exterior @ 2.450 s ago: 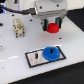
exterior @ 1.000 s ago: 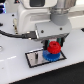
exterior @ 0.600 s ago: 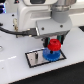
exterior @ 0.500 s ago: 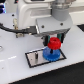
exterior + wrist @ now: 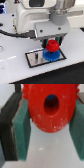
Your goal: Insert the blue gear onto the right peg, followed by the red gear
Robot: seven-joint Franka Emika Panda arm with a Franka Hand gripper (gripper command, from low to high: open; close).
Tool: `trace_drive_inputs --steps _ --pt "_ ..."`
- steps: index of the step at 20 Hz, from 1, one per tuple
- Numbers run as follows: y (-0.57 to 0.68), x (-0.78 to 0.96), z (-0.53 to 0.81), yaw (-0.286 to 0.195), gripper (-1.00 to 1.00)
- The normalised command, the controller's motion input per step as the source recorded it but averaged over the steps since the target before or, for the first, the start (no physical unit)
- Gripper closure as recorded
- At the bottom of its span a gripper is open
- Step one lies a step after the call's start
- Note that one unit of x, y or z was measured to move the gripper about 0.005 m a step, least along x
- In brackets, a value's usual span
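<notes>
Exterior view: white Franka arm w/ claw (image 5: 53, 44) low over a silver rectangular black-edged plate (image 5: 36, 59) lying on the white table (image 5: 15, 70).
Claw: clamped on the small round bright-red gear (image 5: 53, 47); dark fingers on either side of it.
Red gear: sits right above the flat bright-blue toothed disc (image 5: 50, 55), centres roughly in line; can't tell if the two touch or if red is fully seated.
Blue gear: on the plate's end toward the exterior view's right, flat, teeth showing around the red one.
Right peg: hidden under the gears, can't be seen.
Plate: the rest of it, toward the exterior view's left, shows a dark upright peg on light silvery surface.
Cable: dark cable (image 5: 15, 34) runs in from the exterior view's left to the claw's mount.
Wrist view: red gear (image 5: 49, 106) fills the frame's middle, dark hole in its hub; teal pads (image 5: 22, 136) press its rim on both sides, white surface beyond.
</notes>
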Motion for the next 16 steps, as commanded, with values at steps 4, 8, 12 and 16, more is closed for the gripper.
trace_drive_inputs --steps 4,8,12,16 --pt "0.00 0.25 0.40 0.000 1.00" --pt "-0.02 0.21 0.12 0.000 1.00" --pt "-0.06 0.19 -0.27 0.000 1.00" --pt "-0.09 0.20 -0.26 0.000 1.00"
